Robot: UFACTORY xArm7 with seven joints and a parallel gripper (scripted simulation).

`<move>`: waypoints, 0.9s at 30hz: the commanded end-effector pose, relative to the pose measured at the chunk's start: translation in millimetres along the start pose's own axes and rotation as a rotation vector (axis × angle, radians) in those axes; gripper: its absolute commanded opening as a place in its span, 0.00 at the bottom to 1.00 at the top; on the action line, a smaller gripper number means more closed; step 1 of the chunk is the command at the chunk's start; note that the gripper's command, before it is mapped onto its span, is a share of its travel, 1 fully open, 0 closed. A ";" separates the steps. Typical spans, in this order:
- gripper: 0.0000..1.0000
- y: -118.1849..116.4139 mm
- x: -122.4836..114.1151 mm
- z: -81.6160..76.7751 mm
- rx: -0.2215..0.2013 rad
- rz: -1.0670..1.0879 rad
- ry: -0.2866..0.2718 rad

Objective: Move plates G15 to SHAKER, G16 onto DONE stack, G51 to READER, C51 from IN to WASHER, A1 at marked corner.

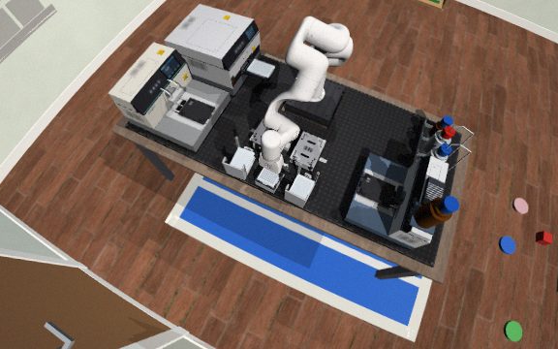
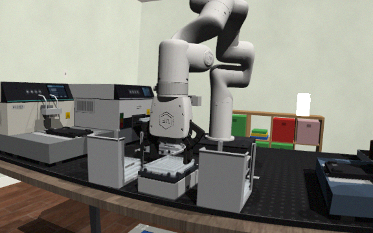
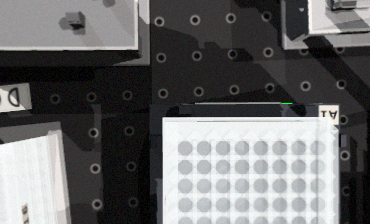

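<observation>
A white well plate [image 3: 250, 170] lies flat on the dark top of a low white station [image 2: 165, 181], between two tall white racks; its label is not readable. A corner mark A1 [image 3: 329, 114] sits at the plate's corner in the wrist view. My gripper [image 2: 168, 158] stands straight over this plate [image 2: 168, 165], with open fingers on either side of it. It also shows from above [image 1: 269, 170], and the fingers are out of the wrist view. Another white plate [image 1: 261, 68] lies on the tray of the rear instrument. The washer nest [image 1: 196, 111] is dark and bare.
A rack [image 2: 105, 160] with plates [image 3: 23, 177] stands left of the station, by a label starting "DO" [image 3: 6, 97]. A second rack [image 2: 223, 178] stands right. Two open nests [image 1: 308, 150] lie behind. The blue dispenser [image 2: 351, 188] stands far right, with bottles [image 1: 441, 133] behind it.
</observation>
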State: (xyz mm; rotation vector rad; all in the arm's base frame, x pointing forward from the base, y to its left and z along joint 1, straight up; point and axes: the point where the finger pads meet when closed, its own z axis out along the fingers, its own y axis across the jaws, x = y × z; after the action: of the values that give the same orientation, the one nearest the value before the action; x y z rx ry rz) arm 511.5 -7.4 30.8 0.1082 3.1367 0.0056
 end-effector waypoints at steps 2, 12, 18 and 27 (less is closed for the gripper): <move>1.00 0.0 -1.8 -9.9 -0.001 0.000 -0.005; 1.00 0.0 -1.8 -20.6 -0.001 0.000 -0.005; 1.00 0.0 -1.7 -28.6 -0.001 0.000 -0.005; 1.00 0.0 -1.7 -37.9 -0.001 0.000 -0.005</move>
State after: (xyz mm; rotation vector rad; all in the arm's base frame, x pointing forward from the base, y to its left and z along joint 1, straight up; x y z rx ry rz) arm 511.5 -7.5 63.7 0.1083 3.1363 0.0057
